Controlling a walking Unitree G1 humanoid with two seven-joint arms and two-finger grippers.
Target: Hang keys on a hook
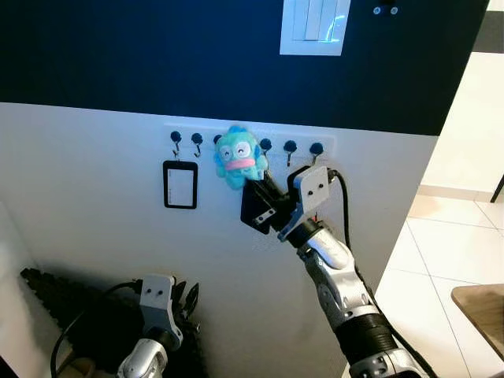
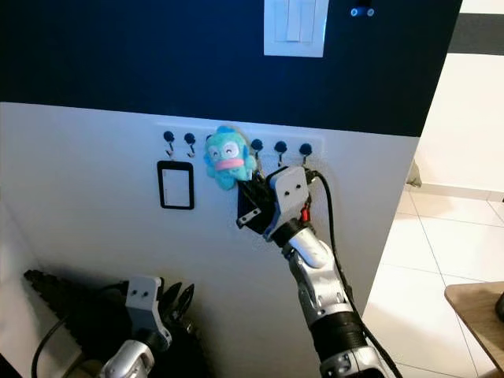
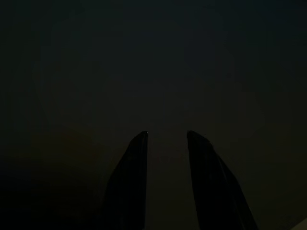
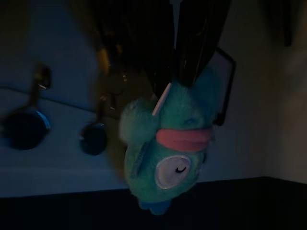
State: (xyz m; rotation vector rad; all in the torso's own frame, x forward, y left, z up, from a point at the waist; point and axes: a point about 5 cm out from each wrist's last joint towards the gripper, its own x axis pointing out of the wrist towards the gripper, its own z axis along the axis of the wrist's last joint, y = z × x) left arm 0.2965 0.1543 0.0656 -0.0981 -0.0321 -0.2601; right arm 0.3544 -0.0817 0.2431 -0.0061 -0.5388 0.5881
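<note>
Low and closest, left end effector, hanging idle beside the wall, two black fingers spread apart and released, dark all around them in the left wrist view.

Behind it, one wall, white below and dark above. To the robot's right, pale floor tiles and one corner of a wooden counter. Low on the robot's left, one black ridged object, kind not clear. High on the dark band, one white switch plate.

Raised against the white part, one silver right arm, with the right end effector reaching up and clenched on the underside of the plush key ring. Seen close in the right wrist view: both fingers nearly together against the toy's body, a thin white tag between them.

Along a white strip, hooks with dark round knobs, six in view, one of them half behind the toy. From the second hook on the robot's left, one black rectangular card holder, hanging flat.

One plush key ring, turquoise with a pink mouth and closed eyes, up against the strip in the middle of the row, three knobs to each side. Whether actually caught on a hook, cannot tell.
</note>
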